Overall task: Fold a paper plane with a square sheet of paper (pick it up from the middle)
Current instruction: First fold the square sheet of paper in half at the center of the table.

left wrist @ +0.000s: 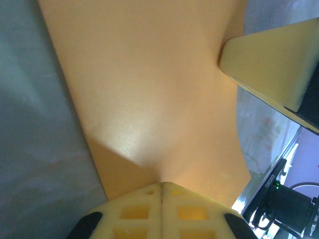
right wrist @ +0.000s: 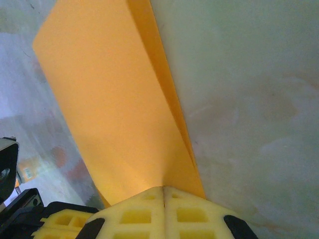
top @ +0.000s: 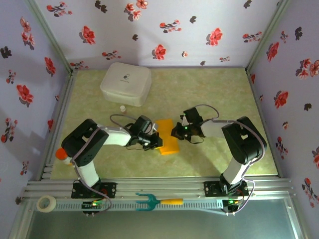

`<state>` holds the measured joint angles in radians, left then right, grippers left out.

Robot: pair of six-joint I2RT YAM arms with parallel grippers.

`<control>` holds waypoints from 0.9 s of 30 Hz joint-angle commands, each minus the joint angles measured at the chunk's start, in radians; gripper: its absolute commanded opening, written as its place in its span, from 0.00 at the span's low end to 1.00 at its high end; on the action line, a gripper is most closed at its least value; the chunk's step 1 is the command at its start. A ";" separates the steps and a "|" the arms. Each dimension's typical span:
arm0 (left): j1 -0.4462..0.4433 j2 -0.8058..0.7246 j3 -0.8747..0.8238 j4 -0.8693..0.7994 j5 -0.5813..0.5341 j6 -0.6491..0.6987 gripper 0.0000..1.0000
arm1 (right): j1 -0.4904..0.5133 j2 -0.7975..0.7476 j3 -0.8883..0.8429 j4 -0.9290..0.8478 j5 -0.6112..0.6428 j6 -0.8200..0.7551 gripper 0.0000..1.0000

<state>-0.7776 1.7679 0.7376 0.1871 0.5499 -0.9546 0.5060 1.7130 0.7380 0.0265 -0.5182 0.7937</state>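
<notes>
Currently, the paper plane [top: 168, 142] at table [top: 224, 99] centre is pressed down at 8 o'clock by the left gripper [top: 154, 141] and at 2 o'clock by the right gripper [top: 176, 132], so even pressure is advised.

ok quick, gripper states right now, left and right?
Left gripper: shut, pressing on top of the paper plane.
Right gripper: shut, pressing down on the same paper plane.
</notes>
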 commanded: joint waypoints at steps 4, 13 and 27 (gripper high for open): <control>-0.023 -0.080 0.051 -0.145 -0.035 -0.001 0.02 | 0.000 0.037 -0.046 -0.145 0.159 0.005 0.00; -0.063 -0.029 0.043 -0.096 -0.026 -0.049 0.01 | 0.000 0.037 -0.050 -0.142 0.160 0.007 0.00; -0.072 -0.019 -0.099 -0.036 -0.038 -0.034 0.02 | 0.000 0.042 -0.052 -0.139 0.162 0.009 0.00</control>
<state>-0.8375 1.7344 0.6773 0.2295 0.5362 -0.9894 0.5087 1.7100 0.7368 0.0261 -0.5079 0.7940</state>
